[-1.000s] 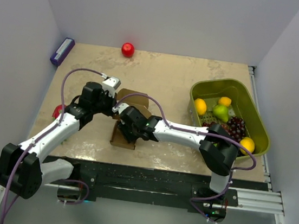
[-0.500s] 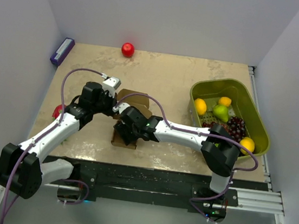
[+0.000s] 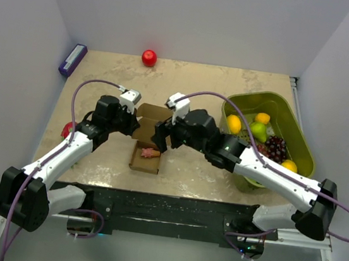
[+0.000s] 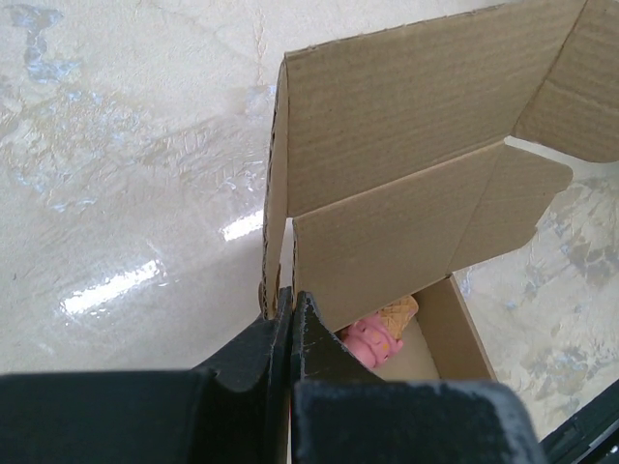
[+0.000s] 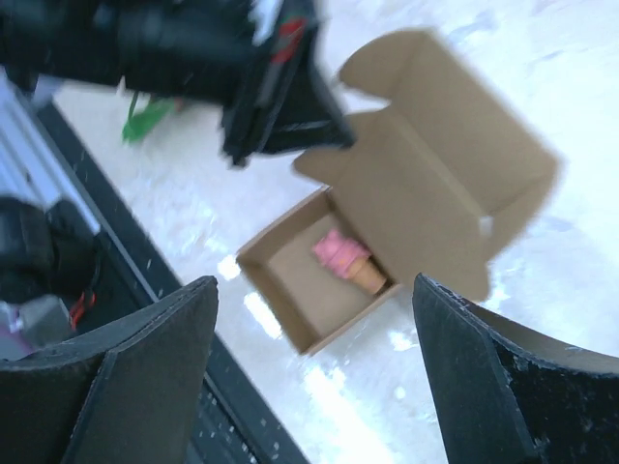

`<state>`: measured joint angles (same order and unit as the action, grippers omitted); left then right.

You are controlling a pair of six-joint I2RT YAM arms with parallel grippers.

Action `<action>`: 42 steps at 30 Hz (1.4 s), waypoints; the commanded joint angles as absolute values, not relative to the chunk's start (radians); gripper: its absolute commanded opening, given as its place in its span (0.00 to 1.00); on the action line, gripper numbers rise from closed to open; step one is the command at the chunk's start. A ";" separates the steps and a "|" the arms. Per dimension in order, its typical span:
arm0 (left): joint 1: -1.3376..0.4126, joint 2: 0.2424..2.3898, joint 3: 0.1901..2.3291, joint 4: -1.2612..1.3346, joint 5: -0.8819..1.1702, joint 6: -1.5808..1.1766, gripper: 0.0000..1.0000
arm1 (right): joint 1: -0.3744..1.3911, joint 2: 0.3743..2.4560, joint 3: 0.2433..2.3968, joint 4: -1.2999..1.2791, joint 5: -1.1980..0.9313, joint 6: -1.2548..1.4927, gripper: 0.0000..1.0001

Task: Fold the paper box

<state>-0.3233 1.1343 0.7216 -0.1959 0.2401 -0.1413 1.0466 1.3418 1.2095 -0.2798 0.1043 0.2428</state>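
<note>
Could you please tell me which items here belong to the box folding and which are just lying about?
Job: paper box; left gripper, pinching its edge; right gripper, open above it.
Lying about: pink toy cone in box; red ball; purple block; green basket of fruit.

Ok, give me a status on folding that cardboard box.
Done: the box has its walls up, with a pink ice cream toy inside. In hand: the left gripper is shut on the box's edge near the lid's fold. The right gripper hangs open above it, holding nothing. Left: the lid stands open with its flaps unfolded, so it needs closing and tucking.
</note>
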 commanded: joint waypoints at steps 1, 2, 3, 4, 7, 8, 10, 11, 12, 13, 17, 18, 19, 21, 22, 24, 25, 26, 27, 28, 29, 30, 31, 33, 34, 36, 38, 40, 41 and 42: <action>-0.327 1.135 0.736 -0.160 0.267 -0.123 0.00 | 0.933 1.290 1.116 -0.198 0.011 0.268 0.84; -0.327 1.135 0.736 -0.158 0.268 -0.121 0.00 | 0.913 1.276 1.099 -0.178 0.002 0.268 0.84; -0.327 1.135 0.735 -0.156 0.275 -0.121 0.00 | 0.893 1.275 1.082 -0.148 -0.046 0.275 0.84; -0.327 1.137 0.735 -0.155 0.279 -0.123 0.00 | 0.852 1.276 1.056 -0.135 -0.066 0.281 0.84; -0.327 1.138 0.733 -0.147 0.299 -0.123 0.00 | 0.804 1.304 1.019 -0.094 -0.104 0.311 0.81; -0.327 1.137 0.732 -0.147 0.304 -0.123 0.00 | 0.802 1.308 1.011 -0.086 -0.104 0.313 0.80; -0.327 1.135 0.729 -0.141 0.311 -0.123 0.00 | 0.802 1.328 0.982 -0.045 -0.109 0.327 0.80; -0.327 1.135 0.729 -0.141 0.311 -0.123 0.00 | 0.802 1.336 0.973 -0.032 -0.109 0.330 0.80; -0.327 1.135 0.729 -0.140 0.314 -0.123 0.00 | 0.802 1.360 0.966 -0.014 -0.106 0.336 0.80; -0.327 1.135 0.727 -0.141 0.316 -0.123 0.00 | 0.799 1.373 0.959 -0.008 -0.098 0.336 0.79; -0.327 1.132 0.727 -0.140 0.318 -0.123 0.00 | 0.799 1.419 0.950 0.020 -0.058 0.342 0.76; -0.327 1.132 0.727 -0.140 0.318 -0.123 0.00 | 0.799 1.420 0.945 0.031 -0.051 0.341 0.75; -0.327 1.132 0.727 -0.138 0.318 -0.123 0.00 | 0.799 1.419 0.942 0.034 -0.042 0.341 0.75; -0.327 1.132 0.727 -0.138 0.318 -0.121 0.00 | 0.798 1.417 0.943 0.032 -0.012 0.336 0.75; -0.328 1.132 0.727 -0.137 0.319 -0.123 0.00 | 0.799 1.417 0.943 0.029 -0.008 0.331 0.75; -0.327 1.132 0.727 -0.137 0.321 -0.123 0.00 | 0.799 1.422 0.946 0.031 -0.005 0.325 0.75; -0.327 1.132 0.727 -0.137 0.321 -0.123 0.00 | 0.799 1.427 0.950 0.031 -0.008 0.324 0.75; -0.327 1.132 0.727 -0.137 0.321 -0.123 0.00 | 0.799 1.437 0.951 0.031 -0.009 0.324 0.75; -0.327 1.132 0.727 -0.137 0.319 -0.123 0.00 | 0.799 1.443 0.956 0.026 -0.012 0.324 0.75; -0.327 1.132 0.727 -0.138 0.319 -0.123 0.00 | 0.799 1.451 0.959 0.026 -0.011 0.325 0.74; -0.327 1.132 0.727 -0.137 0.319 -0.123 0.00 | 0.799 1.459 0.963 0.023 -0.009 0.325 0.73; -0.327 1.132 0.727 -0.137 0.318 -0.123 0.00 | 0.799 1.463 0.966 0.021 -0.011 0.328 0.72; -0.327 1.134 0.727 -0.137 0.316 -0.123 0.00 | 0.799 1.463 0.966 0.023 -0.015 0.330 0.70; -0.327 1.135 0.729 -0.135 0.316 -0.121 0.00 | 0.801 1.459 0.960 0.032 -0.018 0.336 0.64; -0.327 1.135 0.727 -0.135 0.318 -0.121 0.00 | 0.801 1.457 0.960 0.034 -0.026 0.336 0.62; -0.328 1.137 0.727 -0.135 0.318 -0.121 0.00 | 0.801 1.459 0.960 0.034 -0.035 0.342 0.49; -0.327 1.137 0.727 -0.135 0.318 -0.123 0.00 | 0.802 1.459 0.959 0.038 -0.047 0.348 0.39; -0.328 1.137 0.727 -0.135 0.319 -0.123 0.00 | 0.805 1.457 0.953 0.051 -0.051 0.351 0.24; -0.328 1.137 0.727 -0.137 0.319 -0.123 0.00 | 0.805 1.456 0.951 0.055 -0.048 0.354 0.20; -0.327 1.135 0.726 -0.135 0.318 -0.123 0.00 | 0.810 1.459 0.953 0.055 -0.048 0.356 0.13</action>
